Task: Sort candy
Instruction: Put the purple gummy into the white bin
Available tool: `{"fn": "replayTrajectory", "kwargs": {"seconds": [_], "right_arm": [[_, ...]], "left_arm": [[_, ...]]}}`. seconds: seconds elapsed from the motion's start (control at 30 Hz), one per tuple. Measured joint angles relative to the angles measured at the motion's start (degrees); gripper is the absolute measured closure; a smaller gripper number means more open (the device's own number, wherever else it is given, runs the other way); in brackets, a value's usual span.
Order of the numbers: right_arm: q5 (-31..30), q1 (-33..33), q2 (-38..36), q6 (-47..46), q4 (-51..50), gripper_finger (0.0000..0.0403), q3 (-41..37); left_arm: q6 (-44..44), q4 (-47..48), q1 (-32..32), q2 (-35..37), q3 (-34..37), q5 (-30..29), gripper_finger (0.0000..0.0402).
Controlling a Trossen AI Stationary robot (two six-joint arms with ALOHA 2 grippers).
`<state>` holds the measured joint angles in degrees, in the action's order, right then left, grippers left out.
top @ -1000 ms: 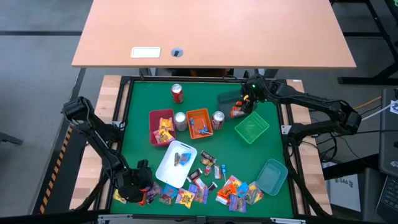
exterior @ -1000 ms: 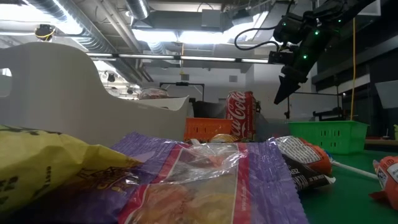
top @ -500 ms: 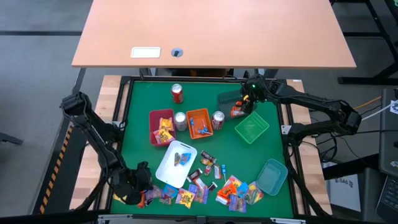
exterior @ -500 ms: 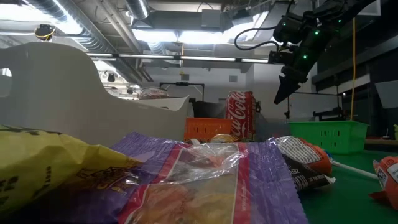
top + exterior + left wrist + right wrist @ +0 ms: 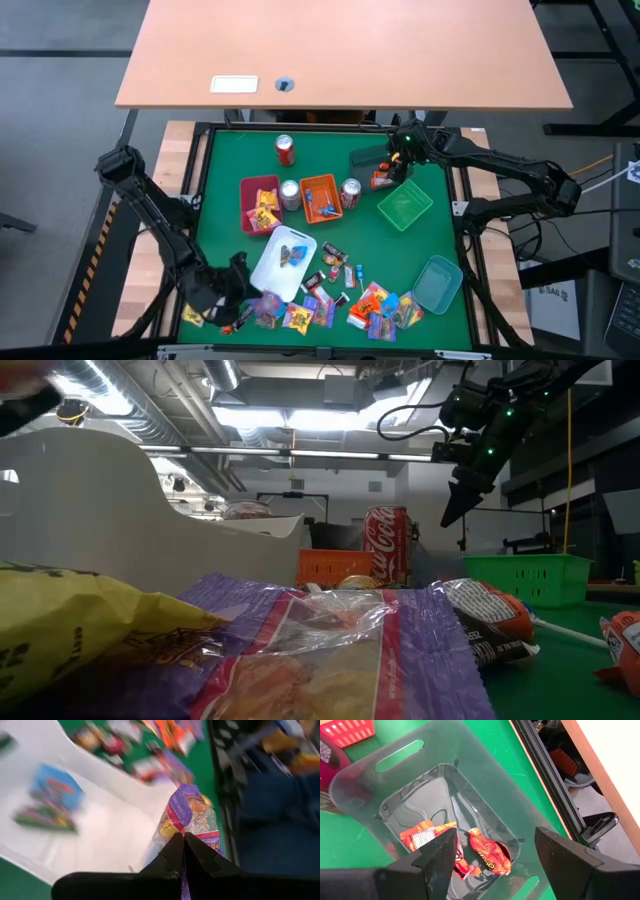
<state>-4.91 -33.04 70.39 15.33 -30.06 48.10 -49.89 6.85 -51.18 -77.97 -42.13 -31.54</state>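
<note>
Left gripper (image 5: 183, 836), clenched on a purple candy (image 5: 192, 817) near the table's front-left corner, carries it toward the white tray (image 5: 272, 272); right gripper (image 5: 495, 855) hangs released over the grey bin (image 5: 395, 780).

Bright wrapped candy (image 5: 385, 308) lies heaped at the mat's near edge, some sorted into trays.

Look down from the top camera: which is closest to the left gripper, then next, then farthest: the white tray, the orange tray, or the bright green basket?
1. White tray: right beside the left gripper, at the table's near left.
2. Orange tray: mid-table, between two cans.
3. Bright green basket: farthest, on the right arm's side.
</note>
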Motion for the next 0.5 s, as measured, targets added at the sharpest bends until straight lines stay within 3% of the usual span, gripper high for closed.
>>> {"fn": "replayTrajectory", "kwargs": {"seconds": [0.2,0.5], "right_arm": [[0.01,0.07,0.0,-0.38,-0.52,0.0136,0.0],[0.0,0.07,0.0,-0.47,-9.93,0.0136,1.23]], "left_arm": [[0.94,-0.07,4.66,0.0,-0.28,-5.69,0.0401],[0.96,0.02,11.56,0.0,-0.28,-4.16,0.0401]]}}
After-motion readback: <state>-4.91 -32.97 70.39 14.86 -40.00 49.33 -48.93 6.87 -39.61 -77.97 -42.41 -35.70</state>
